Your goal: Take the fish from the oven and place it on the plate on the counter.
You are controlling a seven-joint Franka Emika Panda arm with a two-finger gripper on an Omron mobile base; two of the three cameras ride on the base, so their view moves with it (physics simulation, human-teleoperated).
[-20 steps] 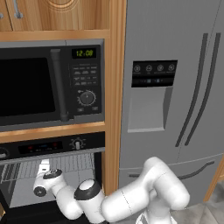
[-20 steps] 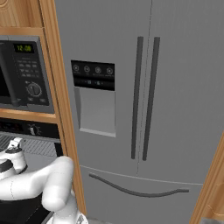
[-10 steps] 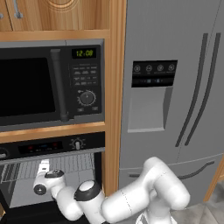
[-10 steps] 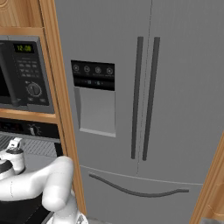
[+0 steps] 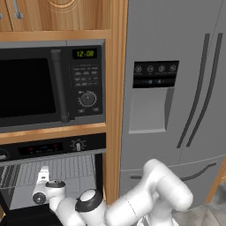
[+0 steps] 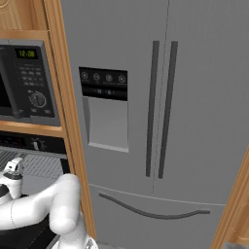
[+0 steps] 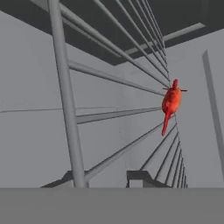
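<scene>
fish (image 7: pixel 171 101): small red-orange body lying on the wire rack (image 7: pixel 131 83) inside the oven (image 5: pixel 53 176); in the hand view it sits at about 2 o'clock, tail pointing toward 6.
fish vs gripper: well apart. Nothing sits between the two dark tips at the bottom of the hand view; the fish is up and to the right of them.
gripper (image 7: pixel 105 178): tips stand apart with a clear gap and hold nothing. Can't tell from the frames whether they are narrowing or just parked part-way.
hand: in the left base view the gripper end (image 5: pixel 43 176) is poked into the oven cavity, below the knob panel, at roughly 8 o'clock in that picture.
around: microwave (image 5: pixel 48 84) directly above the oven, fridge (image 5: pixel 176 88) at 3 o'clock past the wooden upright.
stage (my read): drawing the wire rack out, fish grasp not made.
risk 1: gripper axis is off the fish; closing here pinches air or a rack bar. Cause: lateral offset toward 2 o'clock not taken up.
risk 2: fish is tiny and lies across bars; a low approach could push it through a gap or jam a tip on a bar.
risk 3: narrow jaw gap leaves little margin to straddle the body.
</scene>
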